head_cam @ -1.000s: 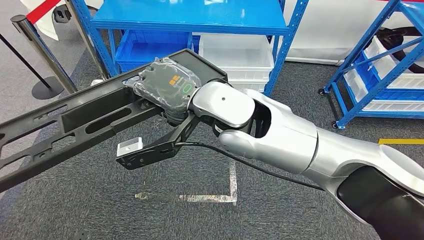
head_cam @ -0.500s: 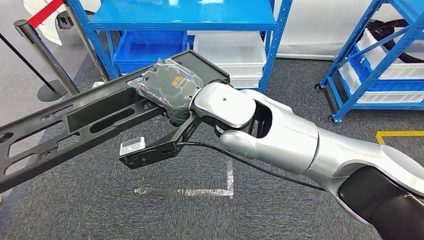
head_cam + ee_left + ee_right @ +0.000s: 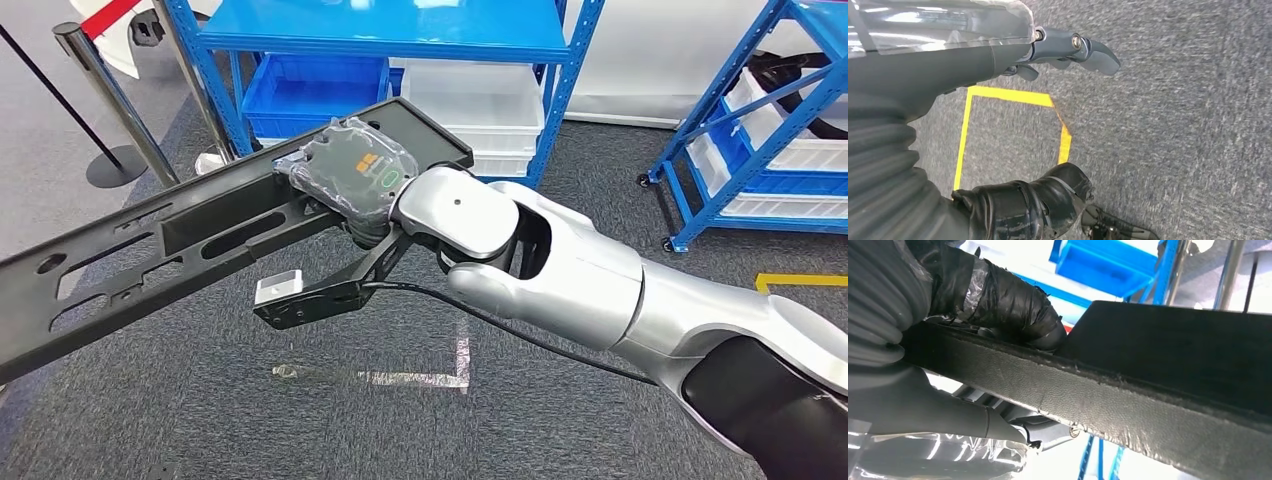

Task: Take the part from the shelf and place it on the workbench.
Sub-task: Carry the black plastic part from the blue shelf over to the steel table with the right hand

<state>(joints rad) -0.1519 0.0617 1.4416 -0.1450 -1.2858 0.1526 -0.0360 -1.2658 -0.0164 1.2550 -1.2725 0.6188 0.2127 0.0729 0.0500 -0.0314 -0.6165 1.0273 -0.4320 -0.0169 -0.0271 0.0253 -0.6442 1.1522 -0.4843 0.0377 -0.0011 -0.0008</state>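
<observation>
In the head view my right hand [image 3: 355, 182], wrapped in clear plastic, grips a long black slotted part [image 3: 150, 250] near its far end. The part runs aslant from the lower left up toward the blue shelf and hangs above the carpet. A small bracket with a silver block [image 3: 280, 289] sticks out below the wrist. The right wrist view shows the part's rough black edge [image 3: 1148, 405] up close, with my taped thumb [image 3: 1008, 305] pressed against it. My left hand [image 3: 948, 65] hangs over the floor, fingers [image 3: 1083, 47] apart from the thumb [image 3: 1038, 200], holding nothing.
A blue shelf [image 3: 400, 30] stands ahead with a blue bin [image 3: 310, 85] and white bins [image 3: 480, 105] under it. A second blue rack [image 3: 740, 130] is at the right and a stanchion [image 3: 110, 95] at the left. Silver tape [image 3: 400, 378] and yellow tape [image 3: 1013, 97] mark the carpet.
The whole picture has shifted a little, so the camera moved. My right arm and the part sit slightly further right in the frame. The grip is unchanged.
</observation>
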